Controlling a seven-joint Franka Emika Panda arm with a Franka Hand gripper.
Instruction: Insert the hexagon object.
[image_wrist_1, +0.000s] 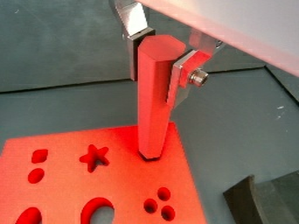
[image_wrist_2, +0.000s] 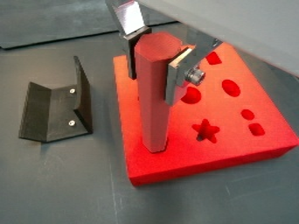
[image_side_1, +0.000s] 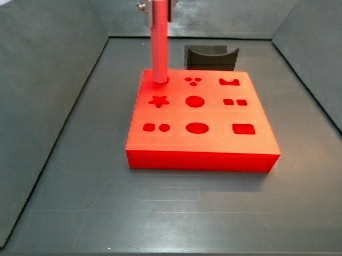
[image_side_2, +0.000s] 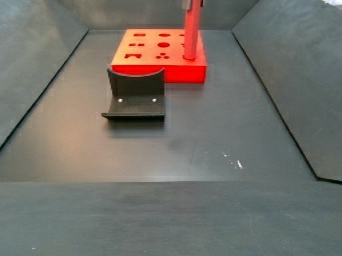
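My gripper (image_wrist_1: 162, 61) is shut on the top of the hexagon object (image_wrist_1: 153, 114), a long red six-sided peg held upright; both also show in the other wrist view, the gripper (image_wrist_2: 159, 63) and the peg (image_wrist_2: 156, 109). The peg's lower end meets the top of the red block (image_wrist_1: 82, 188) near one corner, beside the star hole (image_wrist_1: 93, 157). Whether the tip sits inside a hole is hidden. In both side views the peg (image_side_1: 158, 45) (image_side_2: 191, 30) stands vertical over a corner of the block (image_side_1: 201, 140) (image_side_2: 154, 62). There the gripper is almost wholly out of frame.
The dark fixture (image_wrist_2: 52, 109) stands on the grey floor beside the block; it also shows in both side views (image_side_1: 210, 55) (image_side_2: 136, 95). The block has several shaped holes. Sloping grey walls (image_side_1: 67, 110) enclose the floor.
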